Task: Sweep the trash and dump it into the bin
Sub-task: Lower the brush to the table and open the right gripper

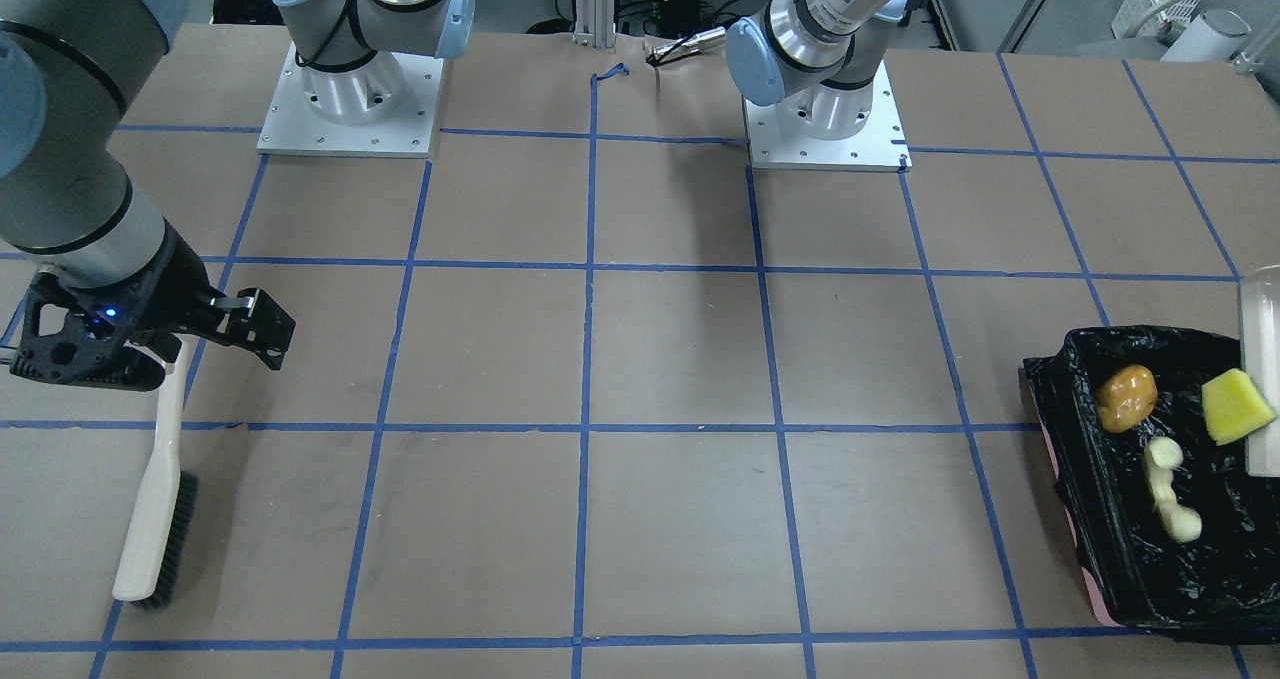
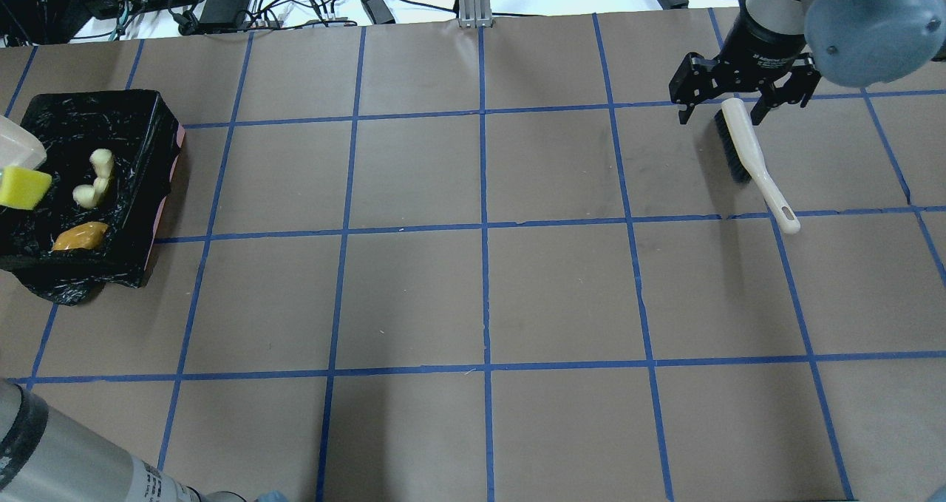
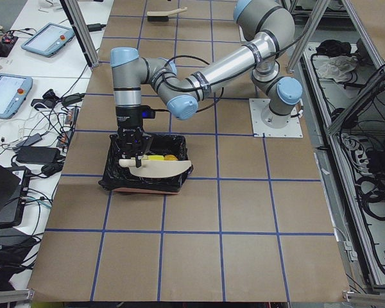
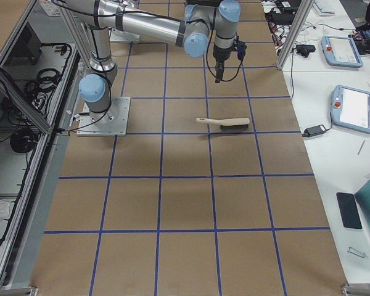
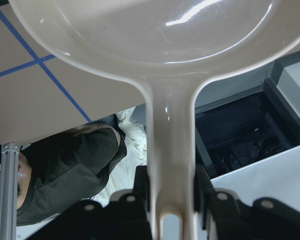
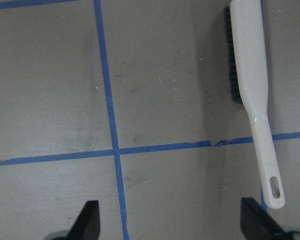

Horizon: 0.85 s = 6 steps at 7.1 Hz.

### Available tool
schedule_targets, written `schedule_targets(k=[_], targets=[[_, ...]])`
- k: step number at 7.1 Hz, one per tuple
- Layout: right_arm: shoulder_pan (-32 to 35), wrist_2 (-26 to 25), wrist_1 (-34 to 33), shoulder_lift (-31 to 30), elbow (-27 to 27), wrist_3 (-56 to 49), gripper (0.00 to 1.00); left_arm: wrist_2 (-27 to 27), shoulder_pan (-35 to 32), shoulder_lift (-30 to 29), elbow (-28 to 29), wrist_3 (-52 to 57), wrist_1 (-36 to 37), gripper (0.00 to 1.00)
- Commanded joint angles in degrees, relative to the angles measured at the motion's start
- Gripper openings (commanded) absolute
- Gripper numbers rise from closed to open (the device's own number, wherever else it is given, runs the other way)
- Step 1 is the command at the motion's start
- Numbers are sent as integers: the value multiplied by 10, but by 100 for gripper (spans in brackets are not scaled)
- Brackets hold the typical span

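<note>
The bin [image 1: 1100,559] is lined with black plastic and stands at the table's end; it also shows in the overhead view [image 2: 140,140]. In it lie the golden-brown lump [image 1: 1127,397], the pale rind slice [image 1: 1170,489] and the yellow-green wedge [image 1: 1235,406], which is next to the dustpan's lip. My left gripper [image 5: 170,192] is shut on the handle of the beige dustpan [image 5: 155,35] and holds it tipped over the bin [image 3: 157,169]. My right gripper [image 2: 724,110] is open and empty, well above a white brush [image 2: 750,154] that lies on the table.
The brush [image 6: 252,90] lies flat, with its bristles to one side and its handle end pointing toward the robot. Brown paper with a blue tape grid covers the table [image 1: 640,359]. The two arm bases [image 1: 350,99] stand at the robot's edge. Cables and tablets lie beyond the table edge.
</note>
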Motion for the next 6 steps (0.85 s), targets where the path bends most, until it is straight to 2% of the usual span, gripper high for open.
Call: schedule_targets(k=[1, 3, 4, 5, 6], targets=[[11, -40, 8, -4, 0, -9, 100, 10, -6, 3, -15, 10, 17, 0], [14, -31, 27, -29, 0, -11, 100, 3, -6, 9, -15, 11, 17, 0], [15, 10, 27, -40, 1, -8, 100, -19, -6, 18, -15, 10, 17, 0], [15, 31, 27, -47, 1, -6, 100, -87, -1, 32, -14, 8, 15, 0], [16, 30, 29, -53, 2, -6, 100, -168, -1, 49, -14, 1, -1, 0]])
